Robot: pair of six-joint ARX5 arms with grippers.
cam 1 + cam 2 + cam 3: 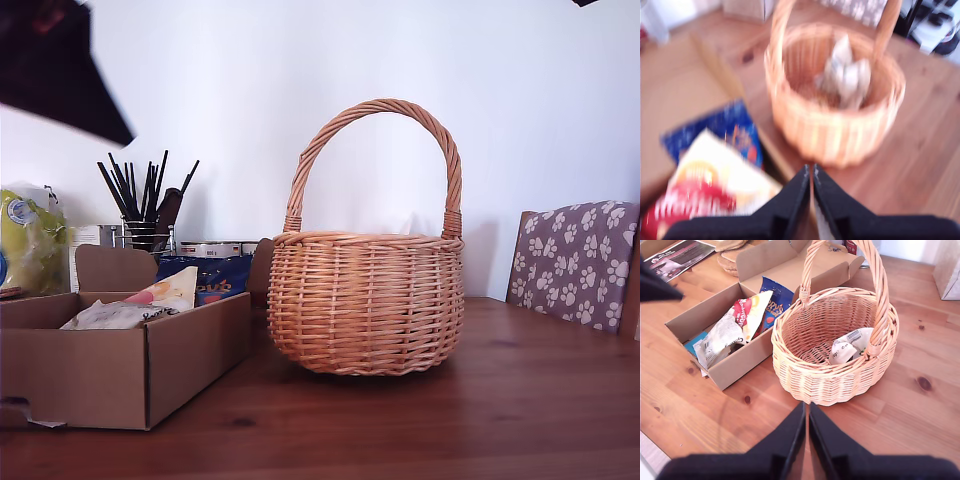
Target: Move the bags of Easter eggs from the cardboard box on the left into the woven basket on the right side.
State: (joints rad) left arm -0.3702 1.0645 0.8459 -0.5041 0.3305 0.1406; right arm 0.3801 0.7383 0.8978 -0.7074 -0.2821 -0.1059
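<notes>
One woven basket [832, 347], round, bulging wicker with a twisted arched handle, stood on the wooden table [920, 405], just beside one shallow corrugated cardboard box [735, 362]. In the box, three glossy bags: dark blue bag [774, 299], cream-and-red bag [751, 310], pale whitish bag [720, 337]. In the basket, one more pale bag [847, 349]. First gripper [811, 172] and second gripper [806, 407]: jaws pressed together, holding nothing.
</notes>
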